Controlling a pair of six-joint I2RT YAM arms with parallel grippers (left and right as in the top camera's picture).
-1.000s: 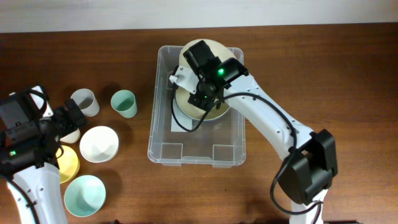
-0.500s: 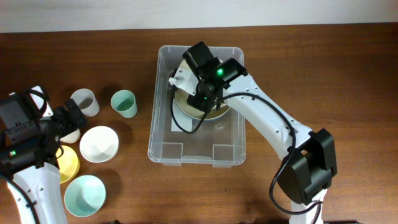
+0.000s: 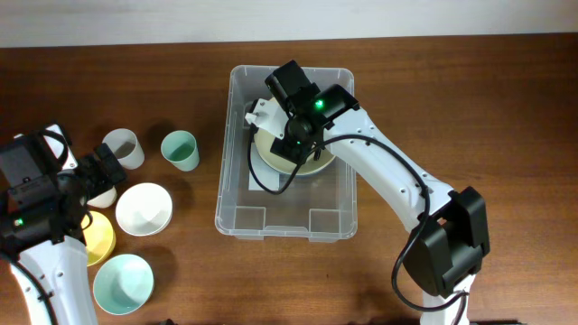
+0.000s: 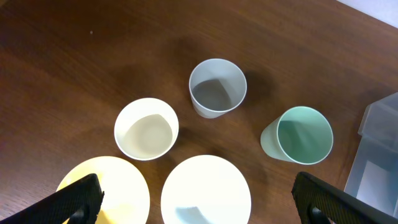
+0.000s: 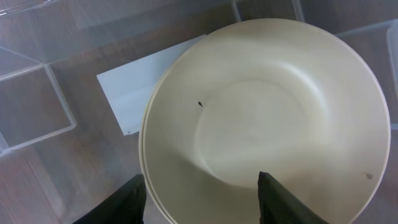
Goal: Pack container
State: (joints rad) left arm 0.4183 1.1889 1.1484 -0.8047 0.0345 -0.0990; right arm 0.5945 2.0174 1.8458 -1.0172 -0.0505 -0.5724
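- Nearby, at the tabletop's front-left corner, a teal bowl (image 3: 122, 282) and a yellow bowl (image 4: 109, 180) sit outside the container
- Just beyond them the left gripper (image 4: 199, 199) hovers over a white bowl (image 4: 205, 190), its fingers spread wide and grasping nothing
- A small white cup (image 4: 146, 129), a grey cup (image 4: 217, 87) and a green cup (image 4: 305, 134) sit a little farther back along the left edge
- To the right of all that loose ware, mid-tabletop and toward the rear edge, sits the container (image 3: 285, 206), its long axis running front to rear and its front half bare
- In its rear half a cream bowl (image 5: 261, 106) lies upright on the floor, partly covering the white label (image 5: 134, 84)
- Directly above that bowl hangs the right gripper (image 5: 202, 199), fingers apart and pinching nothing, so the bowl looks released
- Judging from this layout, every piece not yet packed lies to the container's left, close under the left arm and well apart from the right one
- The coming carry therefore likely runs left to right across the tabletop, ending over the bare front half
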